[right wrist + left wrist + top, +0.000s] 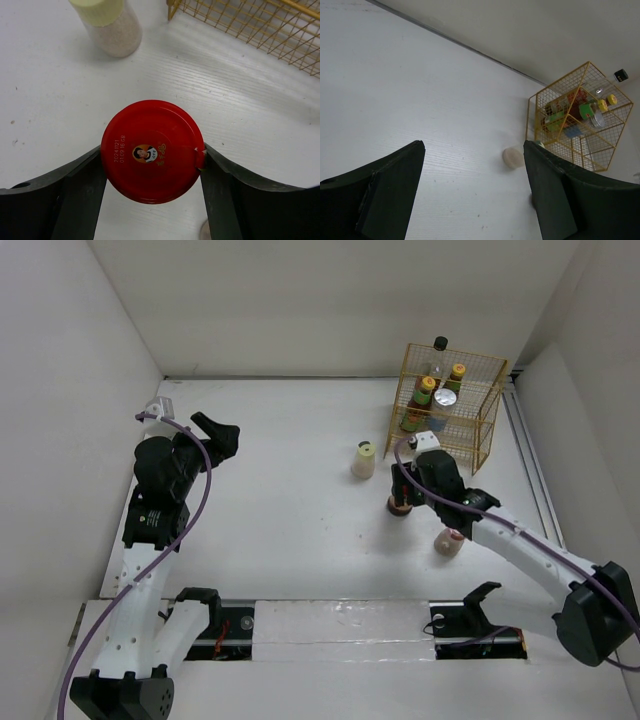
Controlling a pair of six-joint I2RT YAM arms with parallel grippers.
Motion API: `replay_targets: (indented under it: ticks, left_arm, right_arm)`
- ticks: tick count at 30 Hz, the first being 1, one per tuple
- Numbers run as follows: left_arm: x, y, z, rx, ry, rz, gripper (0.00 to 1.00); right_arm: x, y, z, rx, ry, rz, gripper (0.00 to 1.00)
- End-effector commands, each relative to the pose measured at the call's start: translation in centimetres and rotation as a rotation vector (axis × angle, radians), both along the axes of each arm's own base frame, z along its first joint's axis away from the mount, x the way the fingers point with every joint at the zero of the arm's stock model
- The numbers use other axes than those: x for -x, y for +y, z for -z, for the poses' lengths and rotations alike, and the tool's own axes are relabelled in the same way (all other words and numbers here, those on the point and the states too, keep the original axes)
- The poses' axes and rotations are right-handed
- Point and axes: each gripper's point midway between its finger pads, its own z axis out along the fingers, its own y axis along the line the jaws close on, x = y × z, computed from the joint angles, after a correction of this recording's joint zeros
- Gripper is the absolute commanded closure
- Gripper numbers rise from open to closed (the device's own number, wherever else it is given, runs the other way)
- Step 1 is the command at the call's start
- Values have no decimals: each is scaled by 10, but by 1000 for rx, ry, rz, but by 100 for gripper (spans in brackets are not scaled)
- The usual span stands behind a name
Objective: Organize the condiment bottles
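Nearest, well short of the yellow wire rack (pixel 480 430): a pink-capped bottle (pixel 449 542), upright on the table (pixel 280 540), clear only from overhead.

Next, nearer the rack's front left corner: the red-lidded jar (pixel 152 155), pinched by the right gripper (pixel 152 146), one dark finger (pixel 80 195) against each side of the lid. From overhead, mostly hidden under that gripper (pixel 402 498) (only a brown sliver of jar showing). From the right wrist, nothing but lid, with a printed date and a small portrait label; glass below out of sight.

Just left of the rack's front corner: the cream bottle (pixel 364 459). Same bottle (pixel 112 25) cut off at the top edge from the right wrist, and small and pale (pixel 512 156) from the left wrist.

Far to the rack's left: the left gripper (pixel 473 145), spread wide over the table.

Inside the rack: two dark yellow-capped bottles (pixel 425 390) (pixel 457 375) and a silver-capped white bottle (pixel 445 400). Shelf levels hard to sort out through the wire.

At the rack's far top edge: a black-capped bottle (pixel 440 343). Inside or behind, cannot tell.
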Motion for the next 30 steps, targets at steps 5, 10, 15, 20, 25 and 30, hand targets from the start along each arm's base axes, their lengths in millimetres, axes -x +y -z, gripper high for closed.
replay_targets:
  ticks: [5,10,15,20,25,30]
  left_arm:
    - [-2,-4,-15,3,-67,27,24]
    - [-4,-6,-8,3,-49,36,24]
    - [-2,-4,-11,2,-58,27,24]
    - [-3,-3,-11,1,-58,18,24]
    - [-6,-3,-8,0,-40,18,24]
    - [-8,-3,-5,-10,-32,20,24]
  right_arm:
    - [-42,-40,-169,-131,-435,158,51]
    - [-68,-88,-230,-161,-576,282,51]
    - [-103,-132,-251,-136,-606,361,51]
    - [-137,-176,-268,-128,-656,416,52]
    - [-178,-194,-264,-137,-634,405,53]
    - [-185,-200,-276,-128,-659,409,53]
